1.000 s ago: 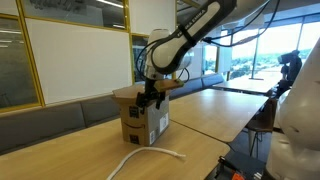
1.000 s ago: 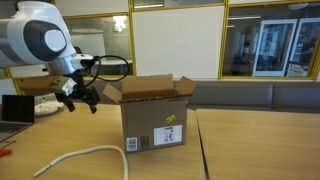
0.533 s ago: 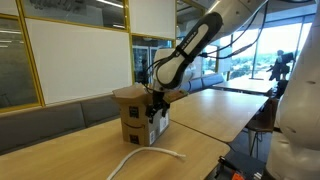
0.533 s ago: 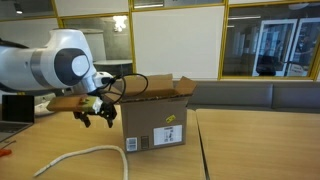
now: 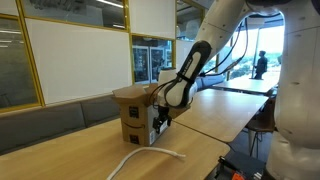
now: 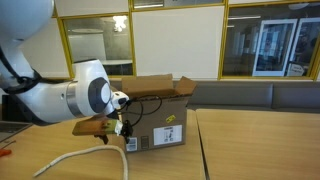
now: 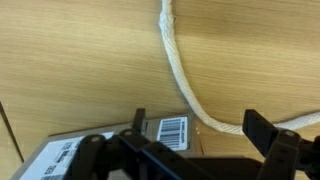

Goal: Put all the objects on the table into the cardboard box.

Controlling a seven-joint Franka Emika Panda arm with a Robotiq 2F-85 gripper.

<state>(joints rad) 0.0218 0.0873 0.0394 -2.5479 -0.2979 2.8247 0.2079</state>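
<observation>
The cardboard box (image 5: 138, 112) (image 6: 155, 118) stands on the wooden table (image 5: 200, 118) (image 6: 250, 145) with its top flaps open. A long white rope (image 5: 148, 154) (image 6: 68, 160) (image 7: 180, 75) lies curved on the table beside it. My gripper (image 5: 160, 122) (image 6: 118, 127) (image 7: 200, 128) hangs low next to the box's labelled side, open, with nothing between its fingers. In the wrist view the rope runs across under the gap between the fingers, close to the box's barcode label (image 7: 173, 130). A laptop and a small red thing also show.
A padded bench (image 5: 60, 112) runs along the wall behind the table. A laptop (image 6: 15, 108) and a small red thing (image 6: 5, 151) sit near the arm's base. A seam (image 6: 197, 140) splits the tabletop beside the box.
The arm has swung down from beside the box's top flaps to low against the box's side, still some way above the table and rope. The jaws stayed open.
</observation>
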